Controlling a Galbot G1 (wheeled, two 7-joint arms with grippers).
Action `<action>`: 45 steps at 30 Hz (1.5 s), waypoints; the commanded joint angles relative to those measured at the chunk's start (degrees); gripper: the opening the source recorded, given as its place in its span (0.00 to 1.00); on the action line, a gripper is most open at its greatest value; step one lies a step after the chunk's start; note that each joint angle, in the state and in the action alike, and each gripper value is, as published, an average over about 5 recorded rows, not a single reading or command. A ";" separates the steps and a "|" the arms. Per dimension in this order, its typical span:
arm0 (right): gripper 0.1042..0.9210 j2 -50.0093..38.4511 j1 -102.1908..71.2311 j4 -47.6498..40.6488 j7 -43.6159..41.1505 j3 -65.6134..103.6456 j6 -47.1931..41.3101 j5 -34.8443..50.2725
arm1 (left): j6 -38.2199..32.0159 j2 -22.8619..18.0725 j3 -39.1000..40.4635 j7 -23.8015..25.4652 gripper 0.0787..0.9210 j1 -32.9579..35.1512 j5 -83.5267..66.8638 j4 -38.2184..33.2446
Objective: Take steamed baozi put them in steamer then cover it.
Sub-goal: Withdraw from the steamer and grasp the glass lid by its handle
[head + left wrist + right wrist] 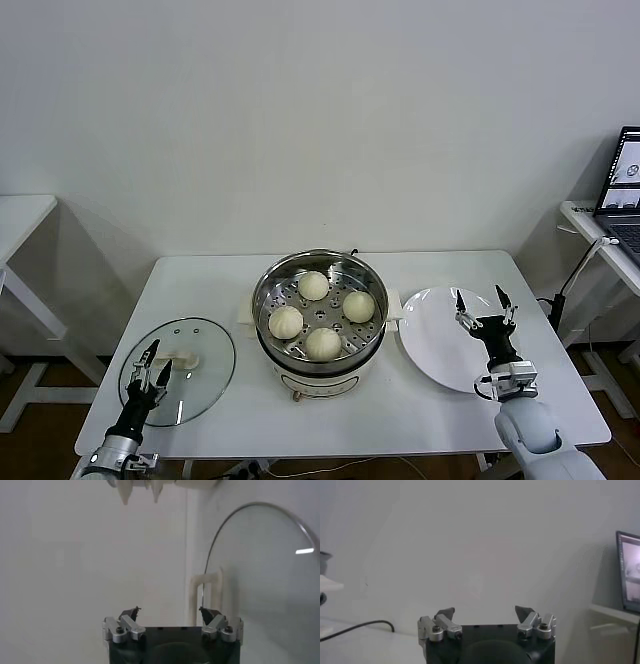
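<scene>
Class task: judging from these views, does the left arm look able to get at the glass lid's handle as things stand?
Probably yes. The left gripper hangs open just beside the handle of the lid, which lies flat on the table with nothing between them.

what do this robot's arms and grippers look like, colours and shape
Both match: the left gripper and right gripper each have a black body, silver metal finger brackets with visible screws, and two dark pointed fingertips. Behind the right gripper sits a silver wrist block and a rounded pale grey arm shell.
</scene>
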 commanded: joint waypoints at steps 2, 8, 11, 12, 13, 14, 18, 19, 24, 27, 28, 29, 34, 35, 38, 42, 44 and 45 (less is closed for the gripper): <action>0.88 1.61 -2.21 -0.10 0.28 1.60 0.41 -1.69 | 0.87 -0.48 1.48 -1.52 0.88 -3.32 1.88 2.40; 0.88 1.87 -2.35 0.34 0.39 1.77 0.45 -2.05 | 1.93 -0.54 2.66 -1.21 0.88 -5.29 1.92 3.99; 0.88 2.03 -2.49 0.71 0.48 1.76 0.43 -2.15 | 2.82 -0.51 3.07 -0.51 0.88 -6.15 1.91 4.93; 0.88 2.07 -2.51 0.82 0.49 1.76 0.43 -2.19 | 3.05 -0.49 3.20 -0.27 0.88 -6.37 1.90 5.24; 0.88 2.11 -2.53 0.92 0.52 1.76 0.44 -2.27 | 3.19 -0.50 3.32 -0.13 0.88 -6.59 1.88 5.56; 0.88 2.16 -2.55 0.98 0.55 1.76 0.44 -2.36 | 3.25 -0.55 3.43 -0.04 0.88 -6.86 1.88 5.96; 0.88 2.38 -2.56 0.94 0.65 1.77 0.48 -2.74 | 3.33 -0.93 3.63 0.22 0.86 -7.59 1.91 7.04; 0.88 2.42 -2.57 0.95 0.68 1.78 0.49 -2.80 | 3.44 -0.99 3.65 0.26 0.84 -7.62 1.88 7.12; 0.88 2.50 -2.40 1.06 0.89 1.83 0.53 -3.00 | 4.24 -1.03 3.49 0.54 0.67 -7.58 1.61 7.41; 0.88 2.55 -2.06 1.09 1.09 1.77 0.53 -3.04 | 4.26 -0.92 3.38 0.82 0.57 -7.53 1.31 7.59; 0.88 2.58 -1.94 1.09 1.16 1.74 0.52 -3.05 | 4.19 -0.90 3.37 0.89 0.54 -7.50 1.19 7.60; 0.88 2.63 -1.83 1.08 1.21 1.72 0.52 -3.09 | 4.13 -0.89 3.36 0.95 0.50 -7.46 1.07 7.56; 0.88 2.87 -1.57 1.04 1.37 1.62 0.56 -3.26 | 3.30 -0.63 2.75 0.85 0.33 -6.60 0.53 5.77; 0.88 2.95 -1.52 1.00 1.39 1.62 0.59 -3.28 | 3.13 -0.47 2.48 0.81 0.29 -6.17 0.33 4.84; 0.88 3.23 -1.37 0.80 1.38 1.62 0.71 -3.37 | 2.93 0.29 1.31 0.95 0.19 -4.61 -0.61 0.65; 0.88 3.57 -1.31 0.77 1.35 1.48 0.82 -3.57 | 3.16 1.73 -1.89 1.79 0.13 -3.07 -1.92 -8.10; 0.88 3.64 -1.32 0.85 1.33 1.42 0.82 -3.62 | 3.91 2.65 -3.88 2.73 0.13 -3.02 -2.86 -13.27; 0.88 3.65 -1.31 0.89 1.32 1.43 0.82 -3.64 | 4.66 3.18 -4.68 3.40 0.13 -3.14 -3.58 -15.98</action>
